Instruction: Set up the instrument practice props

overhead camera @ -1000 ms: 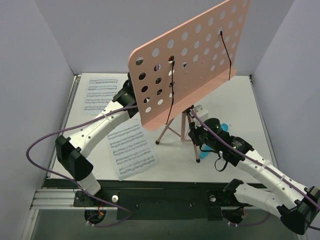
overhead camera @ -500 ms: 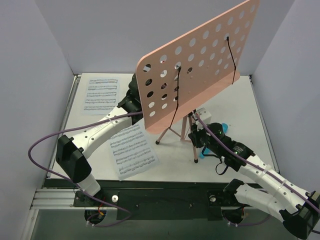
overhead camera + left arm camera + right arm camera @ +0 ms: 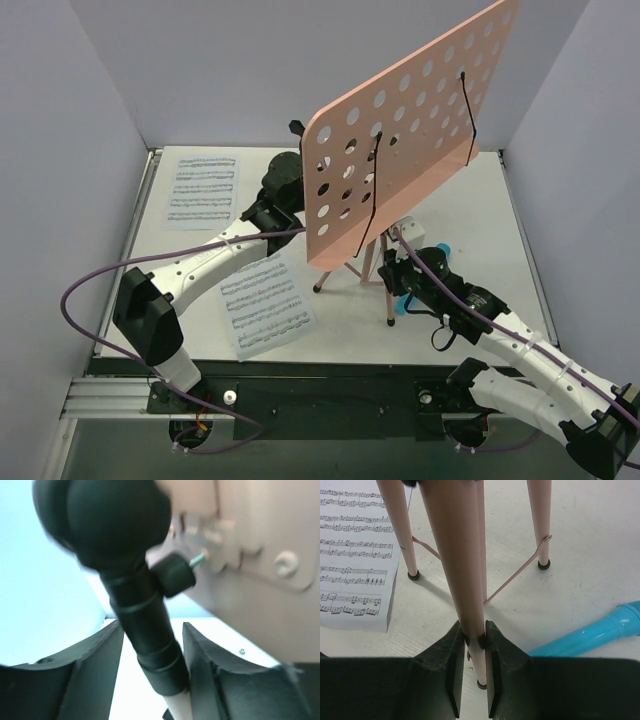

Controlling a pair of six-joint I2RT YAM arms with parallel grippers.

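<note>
The pink perforated desk (image 3: 415, 125) with two black wire page-holders stands tilted on top of the pink tripod (image 3: 352, 262). My left gripper (image 3: 285, 190) is behind the desk's left edge. In the left wrist view the left gripper (image 3: 152, 630) is open around the black joint (image 3: 145, 615) under the desk (image 3: 265, 540); the right finger touches it, the left stands off. My right gripper (image 3: 392, 268) is shut on the tripod's pink tube (image 3: 465, 580), seen in the right wrist view (image 3: 475, 630). One music page (image 3: 205, 187) lies far left, the other (image 3: 265, 300) near the left arm.
A cyan tube (image 3: 590, 635) lies on the table right of the tripod's feet; its end shows by my right wrist (image 3: 443, 247). Grey walls close in the table on the left, back and right. The near page's edge (image 3: 355, 555) lies beside a tripod foot.
The desk has swung to the right and turned more edge-on. My left gripper has moved down a little. My right gripper has kept its hold on the tripod.
</note>
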